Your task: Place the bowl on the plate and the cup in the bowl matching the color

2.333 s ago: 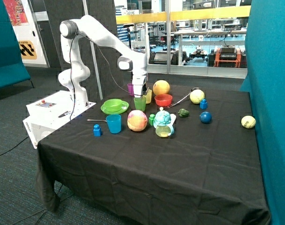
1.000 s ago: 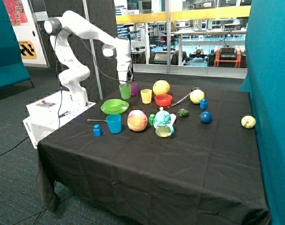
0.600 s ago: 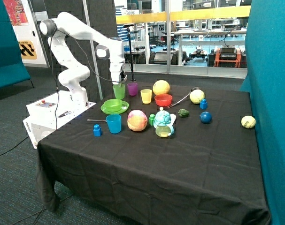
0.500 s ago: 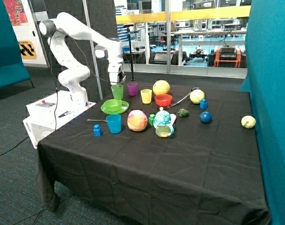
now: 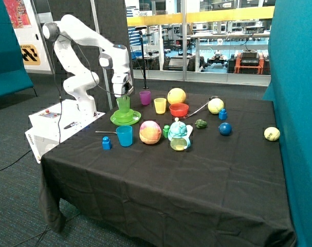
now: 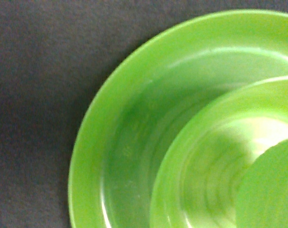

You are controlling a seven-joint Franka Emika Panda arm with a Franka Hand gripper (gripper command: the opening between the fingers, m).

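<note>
While the gripper (image 5: 123,95) grips the light-green cup (image 5: 124,104) upright, the cup hangs directly above the light-green bowl (image 6: 200,156), which already sits on the green plate (image 6: 115,142); the remaining move looks straight down.

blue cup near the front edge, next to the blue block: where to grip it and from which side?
Take the blue cup by its rim wall from straight above, one finger inside, one outside. It stands upright with its mouth open, so the rim is free. Side approaches look tight: the blue block and the pink-yellow ball flank it. The tool is at the green cup over the bowl on the plate.
</note>
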